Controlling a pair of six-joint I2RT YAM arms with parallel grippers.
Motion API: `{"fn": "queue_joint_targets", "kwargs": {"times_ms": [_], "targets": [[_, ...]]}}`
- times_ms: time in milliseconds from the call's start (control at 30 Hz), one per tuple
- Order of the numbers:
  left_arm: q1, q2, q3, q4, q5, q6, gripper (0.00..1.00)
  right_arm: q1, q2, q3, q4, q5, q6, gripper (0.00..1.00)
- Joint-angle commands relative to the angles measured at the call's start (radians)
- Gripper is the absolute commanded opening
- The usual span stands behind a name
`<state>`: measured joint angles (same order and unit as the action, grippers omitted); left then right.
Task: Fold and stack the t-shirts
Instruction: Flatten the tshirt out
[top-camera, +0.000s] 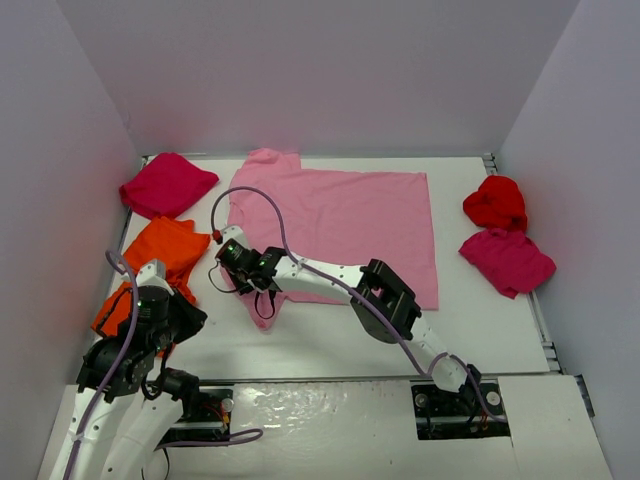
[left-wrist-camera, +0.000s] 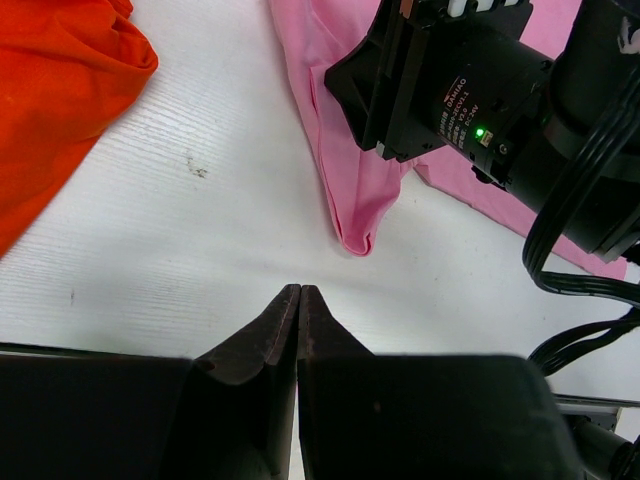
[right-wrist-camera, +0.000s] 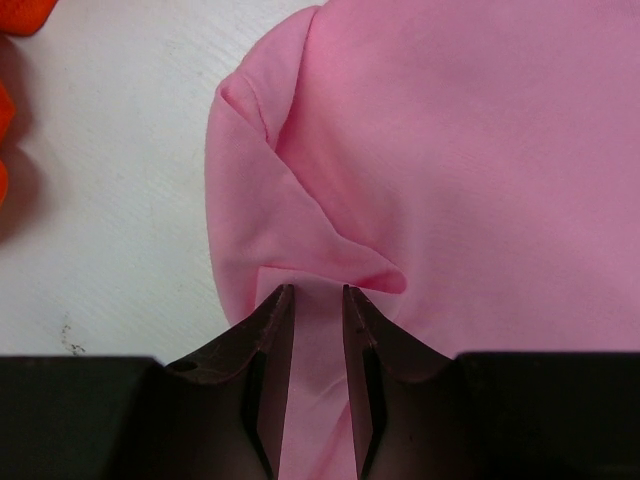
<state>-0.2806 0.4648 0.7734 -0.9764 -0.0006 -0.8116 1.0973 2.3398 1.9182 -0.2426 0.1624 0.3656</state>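
Observation:
The light pink t-shirt (top-camera: 340, 225) lies spread flat on the white table (top-camera: 480, 320), with its near-left sleeve bunched. My right gripper (top-camera: 240, 275) reaches across to that sleeve, and in the right wrist view its jaws (right-wrist-camera: 315, 292) are part open at a raised fold of the pink cloth (right-wrist-camera: 450, 150). The sleeve lies on the table in the left wrist view (left-wrist-camera: 345, 150). My left gripper (left-wrist-camera: 299, 290) is shut and empty over bare table, short of the sleeve tip. It sits near the left edge in the top view (top-camera: 188, 320).
Orange shirts (top-camera: 165, 250) are heaped at the left, also in the left wrist view (left-wrist-camera: 60, 100). A magenta shirt (top-camera: 167, 185) lies at the back left. A red shirt (top-camera: 495, 200) and a magenta one (top-camera: 507, 260) lie at the right. White walls enclose the table.

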Motion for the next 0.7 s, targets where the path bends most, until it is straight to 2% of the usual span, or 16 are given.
{"fn": "queue_joint_targets", "kwargs": {"times_ms": [0, 667], "targets": [[-0.002, 0.025, 0.015, 0.039, 0.001, 0.014, 0.00, 0.000, -0.036, 0.021, 0.026, -0.017, 0.005, 0.23], [-0.002, 0.031, 0.017, 0.041, 0.001, 0.015, 0.00, 0.018, -0.057, 0.019, 0.042, -0.072, 0.007, 0.24]]}}
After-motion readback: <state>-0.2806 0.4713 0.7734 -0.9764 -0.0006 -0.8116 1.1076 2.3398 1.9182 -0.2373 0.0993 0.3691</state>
